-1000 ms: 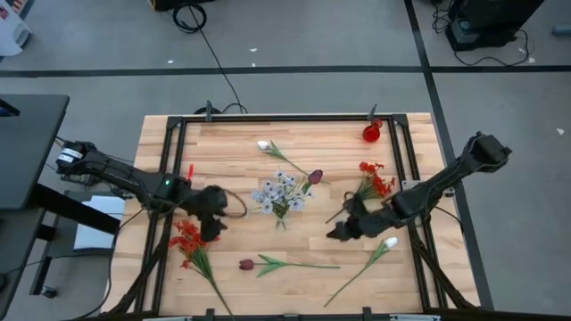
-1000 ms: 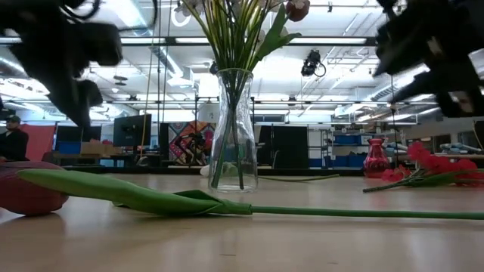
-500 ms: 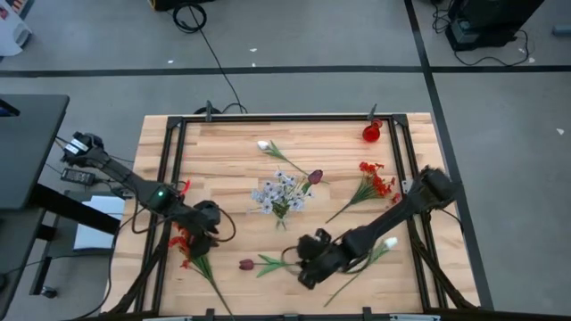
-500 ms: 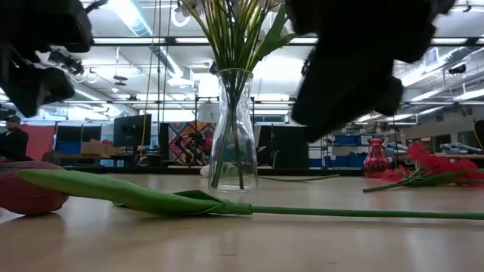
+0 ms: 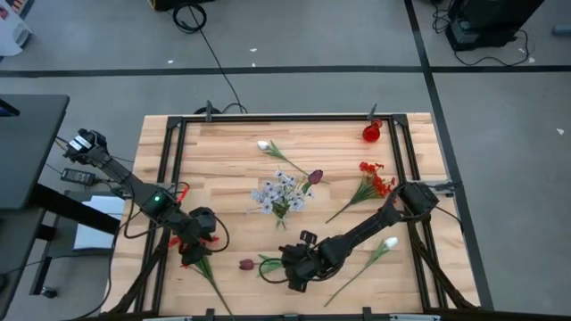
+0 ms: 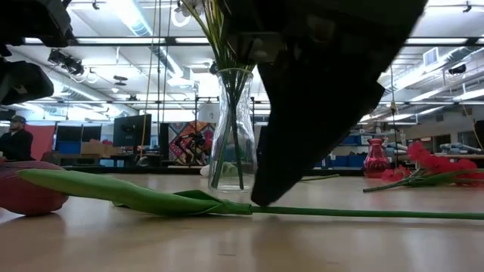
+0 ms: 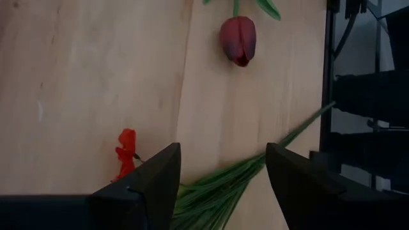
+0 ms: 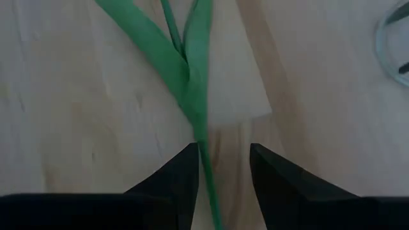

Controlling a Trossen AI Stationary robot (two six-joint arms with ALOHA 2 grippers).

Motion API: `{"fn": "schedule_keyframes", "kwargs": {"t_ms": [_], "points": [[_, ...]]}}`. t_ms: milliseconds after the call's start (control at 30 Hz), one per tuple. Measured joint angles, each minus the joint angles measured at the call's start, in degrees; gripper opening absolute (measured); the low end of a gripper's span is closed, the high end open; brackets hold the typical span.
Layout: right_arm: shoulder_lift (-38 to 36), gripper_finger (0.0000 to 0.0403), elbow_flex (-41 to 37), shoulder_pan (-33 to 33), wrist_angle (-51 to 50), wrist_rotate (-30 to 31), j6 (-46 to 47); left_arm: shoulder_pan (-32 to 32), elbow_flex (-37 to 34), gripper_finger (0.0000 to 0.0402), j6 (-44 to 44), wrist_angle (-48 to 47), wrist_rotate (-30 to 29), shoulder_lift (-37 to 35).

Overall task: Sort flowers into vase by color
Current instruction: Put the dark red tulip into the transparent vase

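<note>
At the bench's near edge: right gripper [image 5: 294, 272] low over the stem of the dark maroon artificial tulip [image 5: 247, 265], fingers spread either side of it, not clenched.
Right wrist view: thin green stem [image 8: 203, 150] runs between the two dark fingers [image 8: 179, 176], leaves just ahead. Left gripper [image 5: 192, 252] above the red cluster flower [image 7: 126, 152] at the near-left of the wooden bench [image 5: 232, 169], released, green stems between its fingers. Clear glass vase [image 6: 233, 130] mid-bench holds pale lavender-white sprays [image 5: 281, 192] plus another maroon tulip [image 5: 315, 176]. White bud [image 5: 263, 144] lies behind the vase; red cluster [image 5: 375, 181] and second white bud [image 5: 390, 242] lie on the right. Small red vase [image 5: 371, 133] at the far-right corner.
</note>
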Motion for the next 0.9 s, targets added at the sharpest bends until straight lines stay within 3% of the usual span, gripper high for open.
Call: {"fn": "schedule_keyframes", "kwargs": {"t_ms": [233,433,633,733,900], "points": [[0.0,0.0075,-0.5,-0.7,0.3,-7.1,-3.3,0.0,0.0,0.0233,-0.4,-1.7,-1.5,0.0],[-0.2,0.0016,-1.4,-0.8,-0.1,-8.2,-1.8,0.0,0.0,0.0233,-0.3,-1.5,-4.5,0.0],[-0.8,0.0005,-1.6,-0.7,-0.1,-7.0,4.4,0.0,0.0,0.0233,-0.2,-1.5,-5.8,0.0],[-2.5,0.0004,-1.8,-0.4,-1.0,-4.2,8.8,0.0,0.0,0.0233,-0.8,-1.5,-5.8,0.0],[-8.3,0.0002,-1.7,1.9,-0.1,7.2,14.4,0.0,0.0,0.0233,-2.4,-1.4,-5.8,-0.1]]}}
